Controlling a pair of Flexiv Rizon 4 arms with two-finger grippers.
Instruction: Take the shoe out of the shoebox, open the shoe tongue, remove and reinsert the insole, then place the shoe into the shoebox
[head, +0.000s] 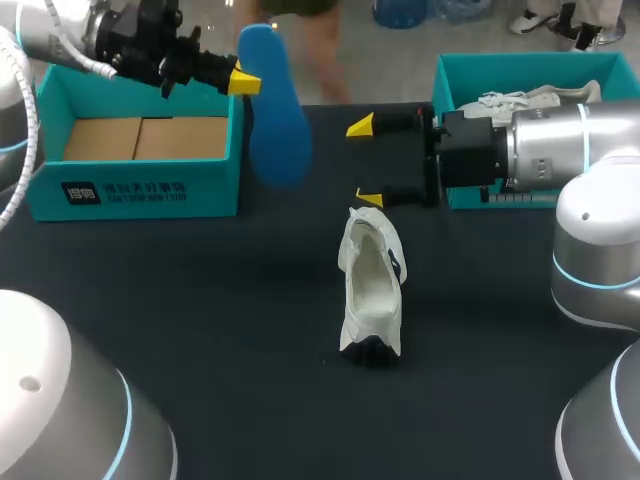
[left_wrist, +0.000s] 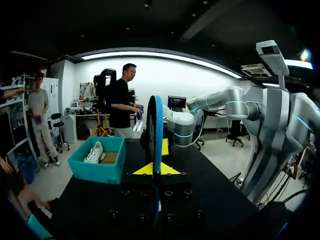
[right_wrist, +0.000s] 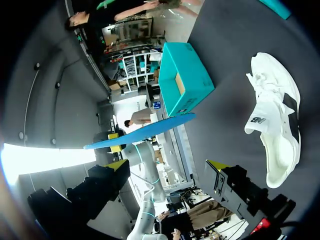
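Blue insole (head: 275, 120) is clamped upright in our left gripper (head: 243, 82), airborne, beyond and left of the white shoe (head: 372, 285). Shoe lies on the black table (head: 250, 330), opening up. Our right gripper (head: 364, 160) hovers just beyond the shoe, fingers spread, released. Teal shoebox (head: 140, 195) sits well left of the shoe.

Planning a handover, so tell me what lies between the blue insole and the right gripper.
Nothing. The head view shows only bare table between the insole and the open right gripper.
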